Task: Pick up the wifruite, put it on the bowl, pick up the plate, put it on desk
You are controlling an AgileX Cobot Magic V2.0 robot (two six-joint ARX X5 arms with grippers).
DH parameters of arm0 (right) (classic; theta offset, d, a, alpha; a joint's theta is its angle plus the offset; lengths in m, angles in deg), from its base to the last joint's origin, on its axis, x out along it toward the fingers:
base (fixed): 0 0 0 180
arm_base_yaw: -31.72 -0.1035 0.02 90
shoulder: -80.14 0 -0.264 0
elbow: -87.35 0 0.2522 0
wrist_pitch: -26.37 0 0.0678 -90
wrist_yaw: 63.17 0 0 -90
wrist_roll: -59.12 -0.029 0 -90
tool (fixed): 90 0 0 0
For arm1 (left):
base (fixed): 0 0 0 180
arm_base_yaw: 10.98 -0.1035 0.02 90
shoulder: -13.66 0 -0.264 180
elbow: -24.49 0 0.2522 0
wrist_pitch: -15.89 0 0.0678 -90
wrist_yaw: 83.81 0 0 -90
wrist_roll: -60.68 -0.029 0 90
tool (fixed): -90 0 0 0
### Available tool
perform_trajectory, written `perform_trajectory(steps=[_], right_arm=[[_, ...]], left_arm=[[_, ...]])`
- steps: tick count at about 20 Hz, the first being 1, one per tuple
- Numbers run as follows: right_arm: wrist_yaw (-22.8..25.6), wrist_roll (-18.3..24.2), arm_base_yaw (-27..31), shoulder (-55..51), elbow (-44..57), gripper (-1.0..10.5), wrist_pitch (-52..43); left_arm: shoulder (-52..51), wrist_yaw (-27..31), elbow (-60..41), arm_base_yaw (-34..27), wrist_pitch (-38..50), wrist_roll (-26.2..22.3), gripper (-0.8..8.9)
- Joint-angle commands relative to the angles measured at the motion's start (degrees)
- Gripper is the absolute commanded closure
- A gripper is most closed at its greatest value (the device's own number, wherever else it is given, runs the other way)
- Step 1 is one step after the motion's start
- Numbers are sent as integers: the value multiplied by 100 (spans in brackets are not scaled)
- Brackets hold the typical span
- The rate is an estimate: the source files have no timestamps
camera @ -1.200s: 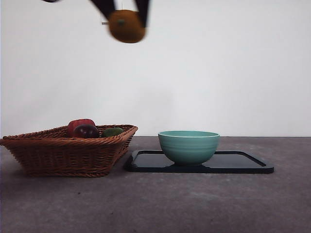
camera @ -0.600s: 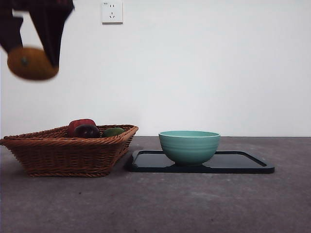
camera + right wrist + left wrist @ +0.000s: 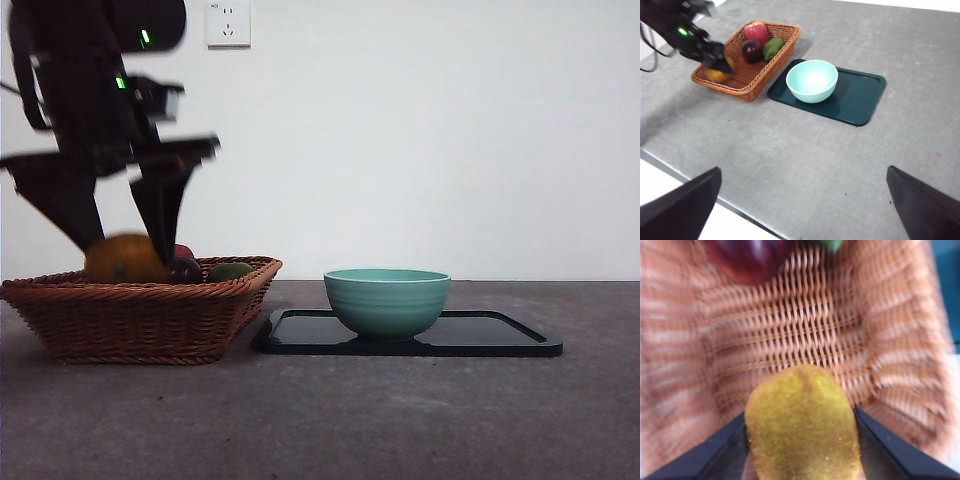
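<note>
Wifruite [image 3: 802,427], clamped between the black jaws of the left gripper [image 3: 125,245], sits low inside the wicker basket [image 3: 140,315], near the basket end far from the bowl [image 3: 387,300]; the grip from above suits setting it down there. Dark purple fruit [image 3: 752,50], red fruit [image 3: 756,32] and green fruit [image 3: 773,47] lie at the basket's other end. Bowl stands empty on the dark plate [image 3: 860,97], just beside the basket, on the desk [image 3: 790,150]. Right gripper [image 3: 805,210] waits, jaws spread, well away from the basket. Half a second earlier the fruit hung high above the basket; now it is down at basket level
</note>
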Motion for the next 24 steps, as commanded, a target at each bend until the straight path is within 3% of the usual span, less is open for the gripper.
perform_trajectory(steps=[1, 12, 15, 17, 24], right_arm=[[0, -46, -26, 17, -66, 385, 400], [-2, -68, -26, 17, -66, 385, 400], [-4, -72, -26, 17, -66, 385, 400], [-7, -85, -26, 17, -66, 385, 400], [-7, -109, -26, 17, -66, 385, 400]], left_arm=[[356, -9, 61, 9, 345, -133, 566], [938, -9, 103, 4, 612, -131, 562], [938, -9, 155, -4, 686, -116, 449], [938, -9, 225, -17, 667, -118, 431], [916, -7, 898, -39, -57, -280, 430]])
